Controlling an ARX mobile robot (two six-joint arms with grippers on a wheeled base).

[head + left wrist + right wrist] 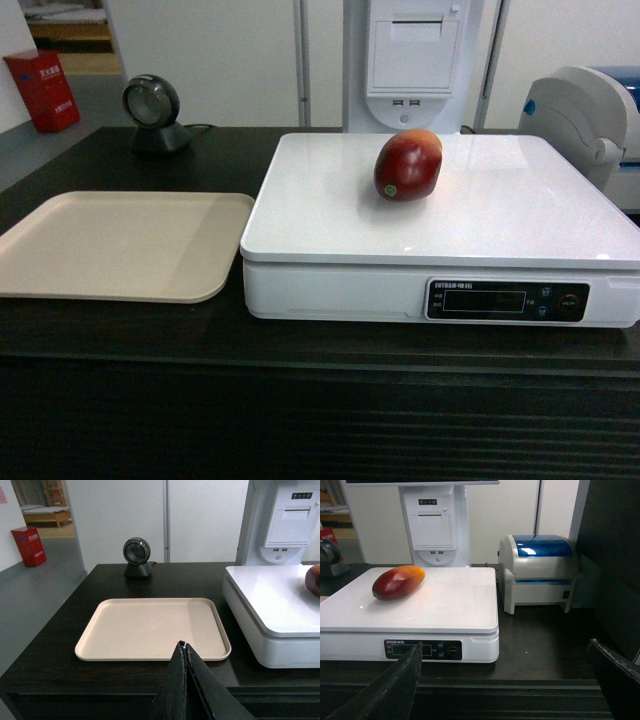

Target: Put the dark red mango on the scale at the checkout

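The dark red mango (408, 164) lies on its side on the white scale (500, 215), toward the platform's back middle; the right wrist view shows the mango (398, 582) at the platform's far left. The scale stands on the dark checkout counter (320, 340). Neither gripper shows in the head view. My left gripper (183, 645) is shut with nothing in it, its tips short of the beige tray (150, 627). My right gripper (505, 647) stands wide open and empty in front of the counter, well short of the scale (445, 600).
A flat beige tray (120, 245) lies left of the scale. A round black scanner (155, 112) stands at the back left. A white-and-blue label printer (540, 570) sits right of the scale, and a white receipt terminal (412, 60) rises behind it.
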